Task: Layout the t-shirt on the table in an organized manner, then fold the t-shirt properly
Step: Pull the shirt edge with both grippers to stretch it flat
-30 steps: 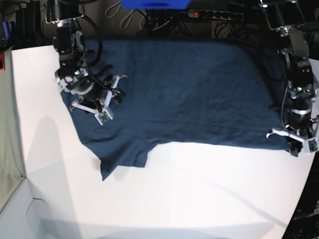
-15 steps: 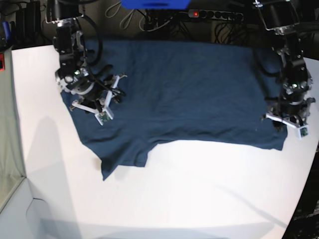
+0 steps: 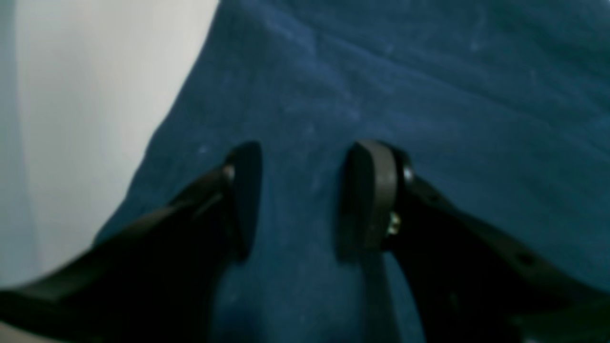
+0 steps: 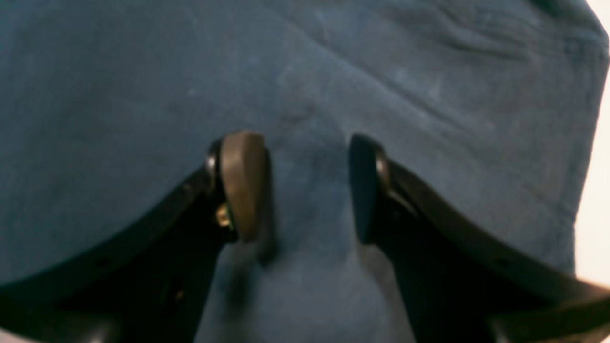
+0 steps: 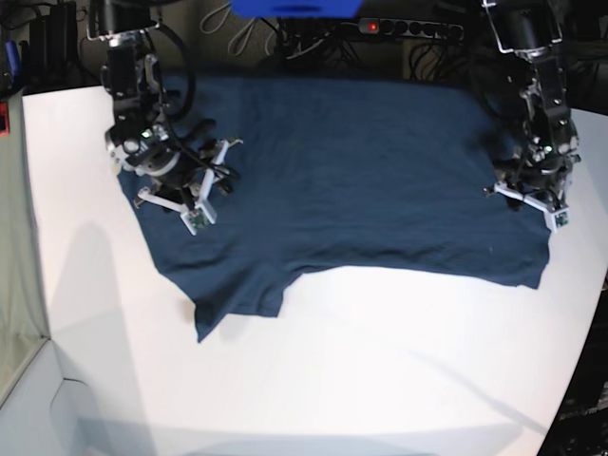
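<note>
Spreading flat across the upper half of the base view, the dark navy blue cotton t-shirt lies on the large smooth white table, its long axis running left to right and one sleeve pointing toward the lower left. Farther up, the left gripper and right gripper hang over the shirt's right and left sides, fingers parted, cloth beneath them, nothing gripped.

A lab bench (power strip, tangled cables).
</note>
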Tool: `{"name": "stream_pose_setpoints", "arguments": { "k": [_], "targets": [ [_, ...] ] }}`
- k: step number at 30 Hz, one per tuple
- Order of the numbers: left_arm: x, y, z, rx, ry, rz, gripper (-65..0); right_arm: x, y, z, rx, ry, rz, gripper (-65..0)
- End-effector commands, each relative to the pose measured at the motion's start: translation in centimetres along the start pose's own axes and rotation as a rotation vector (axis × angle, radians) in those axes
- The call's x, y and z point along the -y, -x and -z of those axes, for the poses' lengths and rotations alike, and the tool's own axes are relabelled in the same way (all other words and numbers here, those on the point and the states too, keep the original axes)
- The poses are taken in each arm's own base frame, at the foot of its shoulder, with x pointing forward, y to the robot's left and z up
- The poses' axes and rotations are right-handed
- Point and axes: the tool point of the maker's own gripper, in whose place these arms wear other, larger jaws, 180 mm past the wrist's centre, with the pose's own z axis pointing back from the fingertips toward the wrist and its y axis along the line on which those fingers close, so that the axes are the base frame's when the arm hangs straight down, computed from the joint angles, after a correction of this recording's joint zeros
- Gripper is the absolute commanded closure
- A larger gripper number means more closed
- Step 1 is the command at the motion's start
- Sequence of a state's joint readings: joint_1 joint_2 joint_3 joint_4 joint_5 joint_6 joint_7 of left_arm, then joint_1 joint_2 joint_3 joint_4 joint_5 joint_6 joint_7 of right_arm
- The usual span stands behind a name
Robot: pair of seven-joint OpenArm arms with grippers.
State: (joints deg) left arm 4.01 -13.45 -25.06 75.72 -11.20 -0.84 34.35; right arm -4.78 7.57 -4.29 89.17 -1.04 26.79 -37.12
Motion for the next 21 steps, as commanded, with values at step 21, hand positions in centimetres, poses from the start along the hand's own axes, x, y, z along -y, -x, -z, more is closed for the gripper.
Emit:
{"name": "stream_pose_setpoints", "arguments": {
  "k": [21],
  "targets": [
    [0.9, -5.1, 2.6, 0.025, -0.001, -0.056, -29.4, 5.6, -3.0, 2.9, -0.004, 0.059, -0.005, -29.8]
  ]
}}
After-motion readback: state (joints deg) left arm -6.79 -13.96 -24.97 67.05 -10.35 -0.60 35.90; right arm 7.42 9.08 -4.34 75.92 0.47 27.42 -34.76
